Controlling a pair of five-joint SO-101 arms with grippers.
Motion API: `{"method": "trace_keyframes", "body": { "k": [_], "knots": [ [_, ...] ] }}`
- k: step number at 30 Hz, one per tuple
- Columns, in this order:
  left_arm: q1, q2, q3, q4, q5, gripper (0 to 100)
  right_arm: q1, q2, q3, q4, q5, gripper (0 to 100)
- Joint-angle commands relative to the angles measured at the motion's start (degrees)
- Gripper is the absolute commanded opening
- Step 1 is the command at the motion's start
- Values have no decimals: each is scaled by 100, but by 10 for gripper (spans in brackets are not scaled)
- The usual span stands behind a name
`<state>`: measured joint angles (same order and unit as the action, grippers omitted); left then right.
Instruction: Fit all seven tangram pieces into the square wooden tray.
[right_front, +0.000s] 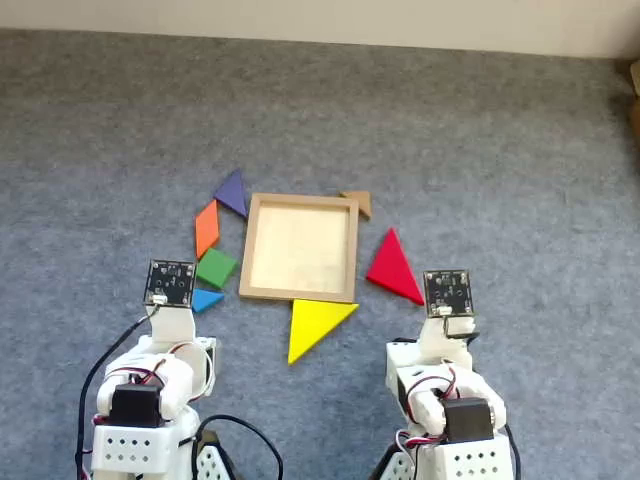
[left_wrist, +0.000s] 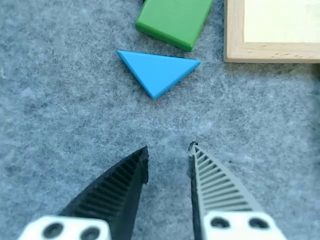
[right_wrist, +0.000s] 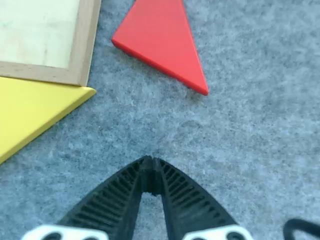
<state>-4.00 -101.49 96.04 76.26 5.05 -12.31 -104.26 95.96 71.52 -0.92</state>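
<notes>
Your left gripper (left_wrist: 169, 147) hangs over the grey carpet (left_wrist: 50, 125), its jaws parted by a narrow gap with nothing between them; the blue triangle (left_wrist: 159, 72) lies just ahead of the tips, and the green square (left_wrist: 175, 20) lies beyond it, near the wooden tray (left_wrist: 260, 52). Your right gripper (right_wrist: 151, 160) has its tips pressed together on nothing, with the red triangle (right_wrist: 160, 42) ahead and the yellow triangle (right_wrist: 30, 117) up against the tray's near edge. In the high view the purple triangle (right_front: 233, 191) and orange parallelogram (right_front: 206, 228) lie on the carpet by the tray's left side, and a brown piece (right_front: 358, 203), probably a small triangle, sits at its far right corner.
</notes>
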Motion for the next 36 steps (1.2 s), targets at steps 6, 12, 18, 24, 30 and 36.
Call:
{"method": "trace_keyframes", "body": {
  "k": [6,12,18,24,30,36],
  "knots": [
    [-84,-251,110,35,35,142,22,-101,664,22,-62,19],
    [-84,-251,110,35,35,142,400,-101,602,4,-35,19],
    [-84,-251,110,35,35,142,1226,-101,-1262,4,-26,19],
    [-84,-251,110,35,35,142,1279,321,-2818,48,-35,19],
    [-84,-251,110,35,35,142,1244,2932,-4321,57,-62,19],
    [-84,-251,110,35,35,142,1235,5007,-5516,4,-18,24]
  ]
}}
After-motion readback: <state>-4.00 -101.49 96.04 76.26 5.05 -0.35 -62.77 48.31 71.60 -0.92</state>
